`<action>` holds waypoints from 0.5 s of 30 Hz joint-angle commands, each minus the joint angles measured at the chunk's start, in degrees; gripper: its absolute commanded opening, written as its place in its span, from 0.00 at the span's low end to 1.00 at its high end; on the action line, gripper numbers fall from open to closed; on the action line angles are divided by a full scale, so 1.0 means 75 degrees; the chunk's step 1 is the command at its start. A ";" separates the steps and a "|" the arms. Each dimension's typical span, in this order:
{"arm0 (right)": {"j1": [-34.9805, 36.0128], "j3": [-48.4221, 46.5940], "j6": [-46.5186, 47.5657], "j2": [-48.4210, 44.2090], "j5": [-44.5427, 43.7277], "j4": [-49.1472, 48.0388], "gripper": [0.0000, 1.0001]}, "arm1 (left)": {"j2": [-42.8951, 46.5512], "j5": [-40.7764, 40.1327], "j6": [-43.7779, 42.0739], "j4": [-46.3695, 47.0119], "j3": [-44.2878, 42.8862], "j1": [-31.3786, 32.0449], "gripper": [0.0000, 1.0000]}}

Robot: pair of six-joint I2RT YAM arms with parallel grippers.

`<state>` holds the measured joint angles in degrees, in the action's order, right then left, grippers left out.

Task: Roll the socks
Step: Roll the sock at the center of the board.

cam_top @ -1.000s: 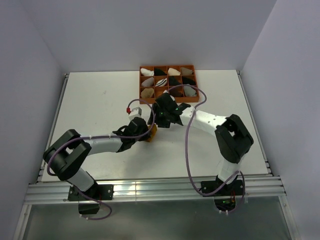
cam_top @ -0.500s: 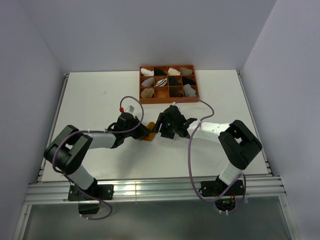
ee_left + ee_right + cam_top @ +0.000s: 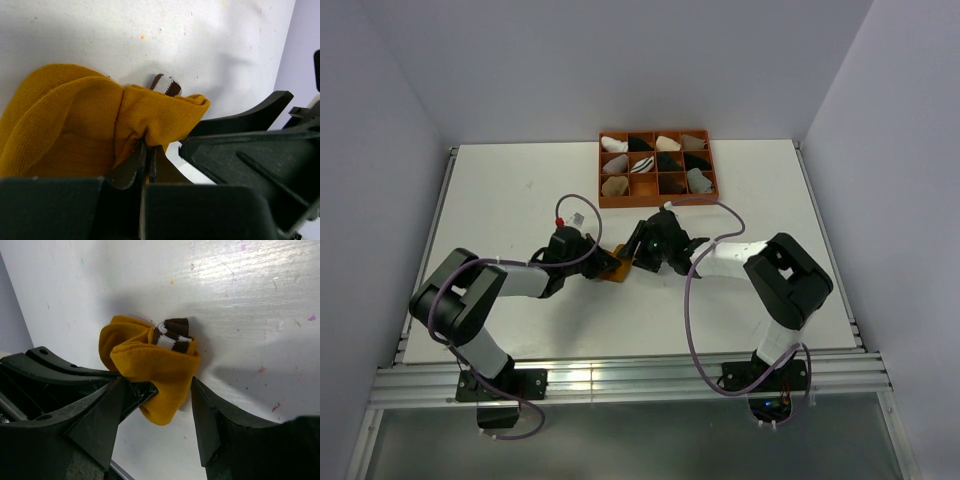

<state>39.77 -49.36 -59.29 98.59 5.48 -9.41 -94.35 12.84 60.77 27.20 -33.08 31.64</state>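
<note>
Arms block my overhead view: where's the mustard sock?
Top view: mid-table, just nearer than the orange tray, the mustard sock is pinched by the left gripper, between the right gripper's open jaws.

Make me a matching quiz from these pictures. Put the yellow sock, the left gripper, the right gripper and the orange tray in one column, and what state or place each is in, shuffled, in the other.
Column one:
1. yellow sock
2. left gripper
3. right gripper
4. tray

Column two:
A. open, straddling the sock
B. far from the arm bases, divided into compartments
C. bunched up, striped cuff showing
D. shut, pinching yellow fabric

Pairs: 1-C, 2-D, 3-A, 4-B
</note>
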 commanded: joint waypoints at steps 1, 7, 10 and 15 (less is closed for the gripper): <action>-0.0088 0.0031 -0.0122 0.0179 0.0008 -0.0444 0.62 | -0.0253 0.0221 -0.0029 -0.0568 0.0274 -0.0035 0.01; -0.0099 0.0277 -0.0146 -0.0007 0.0032 -0.0585 0.54 | -0.0264 0.0233 -0.0041 -0.0592 0.0251 -0.0082 0.01; -0.0099 0.0207 -0.0111 0.0050 0.0020 -0.0550 0.53 | -0.0299 0.0257 -0.0052 -0.0592 0.0239 -0.0082 0.01; -0.0099 0.0078 -0.0064 0.0296 0.0078 -0.0574 0.52 | -0.0288 0.0303 -0.0076 -0.0650 0.0239 -0.0082 0.01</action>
<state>39.40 -48.07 -60.18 99.63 6.13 -11.64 -94.67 14.31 61.19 27.66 -32.97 30.92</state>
